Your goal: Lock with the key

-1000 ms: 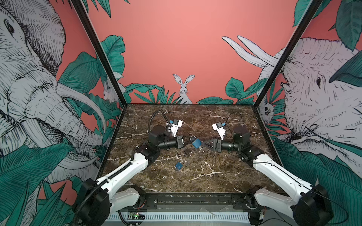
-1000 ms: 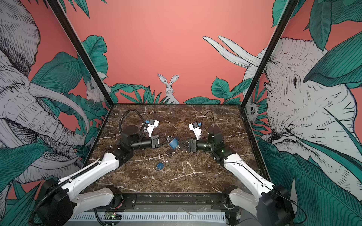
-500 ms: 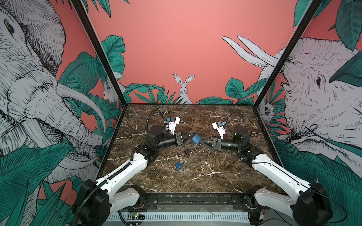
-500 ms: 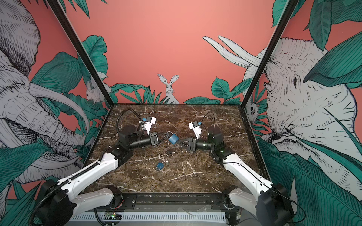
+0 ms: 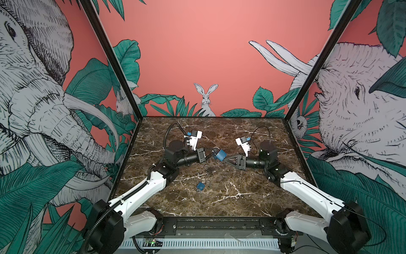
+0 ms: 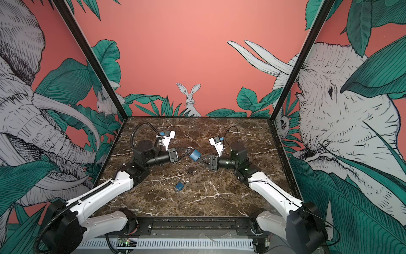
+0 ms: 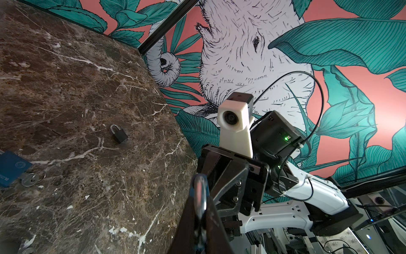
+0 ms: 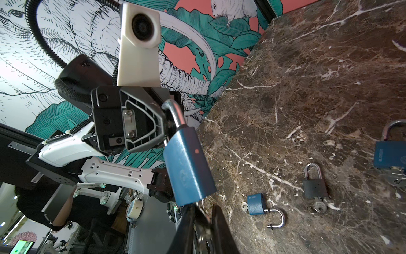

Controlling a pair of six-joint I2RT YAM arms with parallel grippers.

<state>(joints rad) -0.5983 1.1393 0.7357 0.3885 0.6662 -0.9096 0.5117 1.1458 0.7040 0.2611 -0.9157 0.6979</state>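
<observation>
The left gripper [image 5: 211, 152] was pinched shut on the steel shackle [image 8: 175, 114] of a blue padlock [image 5: 220, 155], holding the lock in the air above the marble table [image 5: 241, 198]. At the padlock's opposite end, the right gripper [image 5: 226, 159] was pressed together on the key [image 8: 203, 222], which stuck out of the lock's underside. The shackle's free leg was hidden behind the left claw, so it was unclear whether it sat in the body.

Several things could have gone wrong from there:

- **Swivel:** The shackle is a thin round bar. A twist on the key might have spun the whole padlock in the left claw instead of turning the cylinder.
- **Slip:** The right claw seemed to hold only a little of the key, so it might have slipped off or pulled the key out.
- **No locking:** If the shackle was not pushed home, a turn would have locked nothing.
- **Drop:** A dropped lock would have landed by the black padlock [image 5: 209, 169] lying on the table just below the held padlock.
</observation>
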